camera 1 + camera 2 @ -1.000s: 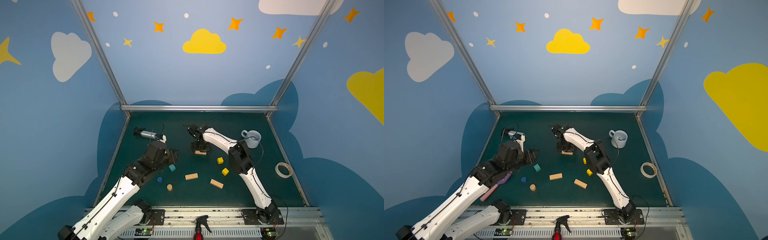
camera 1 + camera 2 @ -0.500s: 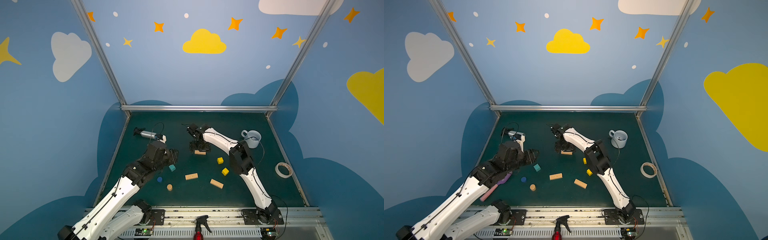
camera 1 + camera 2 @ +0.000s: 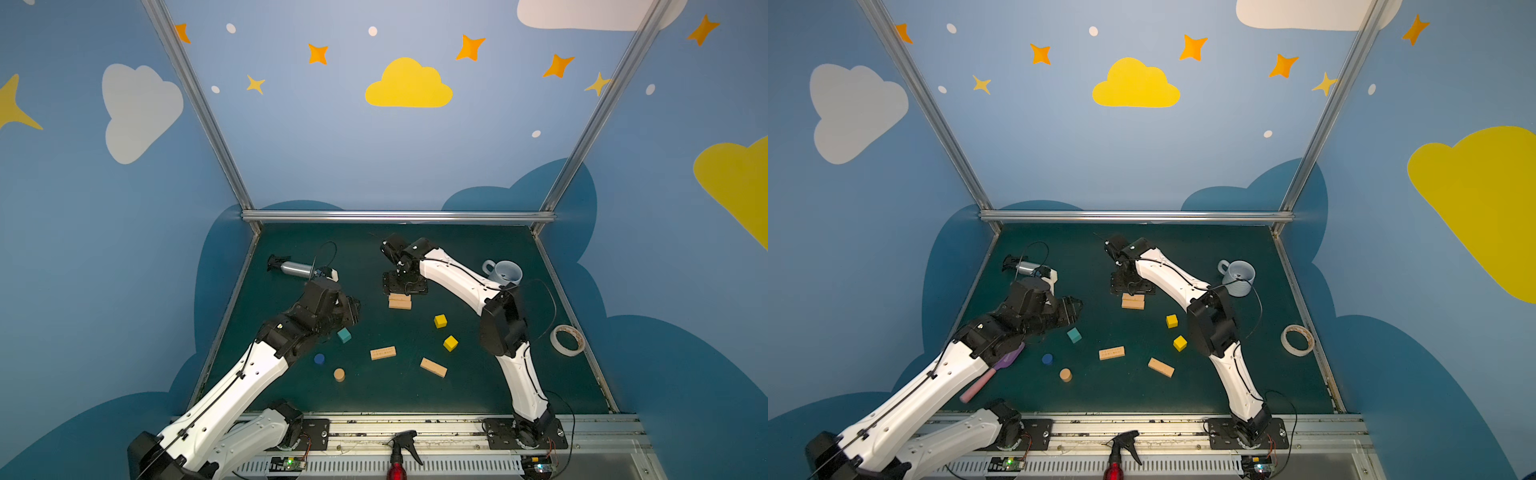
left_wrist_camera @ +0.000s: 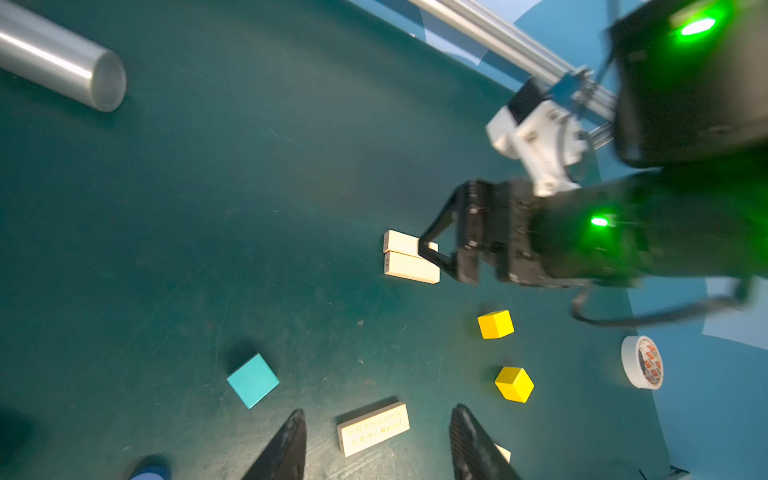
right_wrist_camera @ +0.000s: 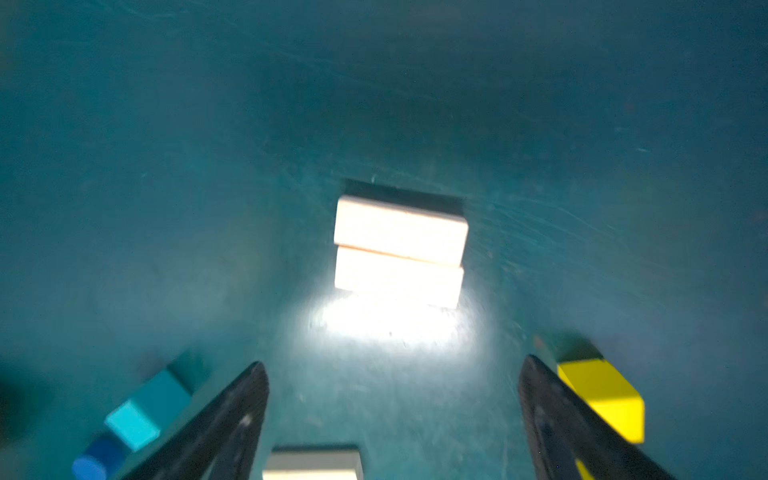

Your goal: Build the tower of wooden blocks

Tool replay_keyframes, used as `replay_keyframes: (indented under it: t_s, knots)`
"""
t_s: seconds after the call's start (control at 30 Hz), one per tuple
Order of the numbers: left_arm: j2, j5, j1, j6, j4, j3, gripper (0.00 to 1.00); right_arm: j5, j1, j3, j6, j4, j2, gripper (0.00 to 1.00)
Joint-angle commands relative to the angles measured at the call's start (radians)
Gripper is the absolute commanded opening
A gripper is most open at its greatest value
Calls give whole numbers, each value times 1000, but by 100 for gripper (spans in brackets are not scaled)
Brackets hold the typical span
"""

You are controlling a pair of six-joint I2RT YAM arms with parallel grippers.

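Observation:
Two tan planks [image 3: 400, 301] lie side by side in mid table, also bright in the right wrist view [image 5: 399, 249]. My right gripper [image 3: 402, 291] hangs open just behind and above this pair, empty [image 5: 392, 370]. Loose wood blocks lie nearer the front: two planks [image 3: 382, 353] [image 3: 433, 367], two yellow cubes [image 3: 440, 321] [image 3: 450, 343], a teal cube [image 3: 344, 335], a blue cylinder [image 3: 319, 358] and a tan cylinder [image 3: 339, 374]. My left gripper [image 3: 353, 309] hovers open and empty above the teal cube. One plank [image 4: 372, 428] shows far below between its fingers. No tower stands.
A silver spray bottle [image 3: 297, 268] lies at the back left and a pale grey mug [image 3: 505, 272] stands at the back right. A tape roll [image 3: 567, 340] lies by the right edge. A pink and purple tool [image 3: 992, 374] lies under the left arm.
The right gripper has shifted only slightly over the plank pair. The left arm and the blocks have hardly moved.

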Motion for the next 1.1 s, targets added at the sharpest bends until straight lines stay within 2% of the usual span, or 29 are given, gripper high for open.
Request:
replay_keyframes:
  t_s: [0.0,0.07,0.1,0.13,0.2,0.23,0.27,0.3,0.33,0.5,0.73,0.87,0.97,1.07]
  knots:
    - [74,30,13,41,56,59,55,-55,-31,-104,-47,62,-133,92]
    - [154,75,26,53,77,93,52,-100,-50,-191,-66,128,-203,91]
    - [199,102,33,58,87,113,47,-125,-63,-235,-74,163,-238,87]
    - [246,128,40,62,96,131,41,-145,-74,-276,-78,196,-264,76]
    - [355,178,61,65,104,187,26,-184,-97,-352,-78,251,-307,33]
    - [399,193,71,68,95,221,20,-201,-106,-376,-81,267,-318,14]
    - [463,205,82,79,79,266,13,-212,-114,-400,-84,280,-326,0]
    - [524,215,92,93,59,318,6,-225,-118,-419,-87,289,-330,0]
    - [572,218,98,108,38,369,4,-240,-119,-433,-94,300,-332,0]
    - [869,323,122,191,-52,676,4,-312,-120,-547,-88,414,-335,0]
    - [1189,431,141,239,-147,1036,4,-441,-116,-671,-27,622,-295,0]
    - [1380,453,142,284,-298,1291,4,-456,-102,-682,-6,654,-246,0]
    - [1473,464,142,296,-374,1393,4,-453,-85,-695,13,675,-217,0]
    - [1494,470,138,287,-356,1367,4,-449,-75,-698,22,675,-193,0]
